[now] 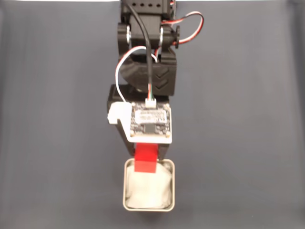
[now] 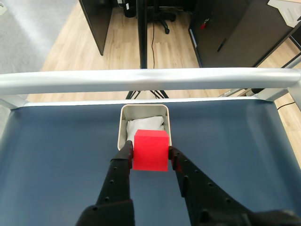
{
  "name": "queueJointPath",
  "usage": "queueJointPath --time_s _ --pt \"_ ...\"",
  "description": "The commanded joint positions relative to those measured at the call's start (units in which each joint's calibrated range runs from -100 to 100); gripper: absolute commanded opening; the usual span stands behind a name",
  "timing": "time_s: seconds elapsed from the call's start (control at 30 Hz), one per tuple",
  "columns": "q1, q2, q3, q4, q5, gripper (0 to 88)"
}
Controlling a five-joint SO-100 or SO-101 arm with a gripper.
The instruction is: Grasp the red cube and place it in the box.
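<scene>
Here the dark blue surface [image 1: 248,143] carries one box [image 2: 123,113], pale-rimmed with a white lining. Above its near edge hangs the gripper [image 2: 150,157], its jaws parted just the width of the one red cube [image 2: 150,149] and clenched on its two sides, holding it over the box's rim.

You get even, soft light in both views, with no hard shadows on the desk [image 1: 248,119]. The fixed view is slightly soft overall. In the wrist view the metal rail [image 2: 150,79] shows bright glare and bows from lens distortion.
</scene>
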Motion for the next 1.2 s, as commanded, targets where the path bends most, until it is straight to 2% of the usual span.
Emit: queueJointPath --time_s 0.0,1.17 --pt "-1.12 0.93 -4.07 -2.0 -0.59 11.2" --pt "-1.19 9.08 -8.08 -9.38 -1.17 10.1"
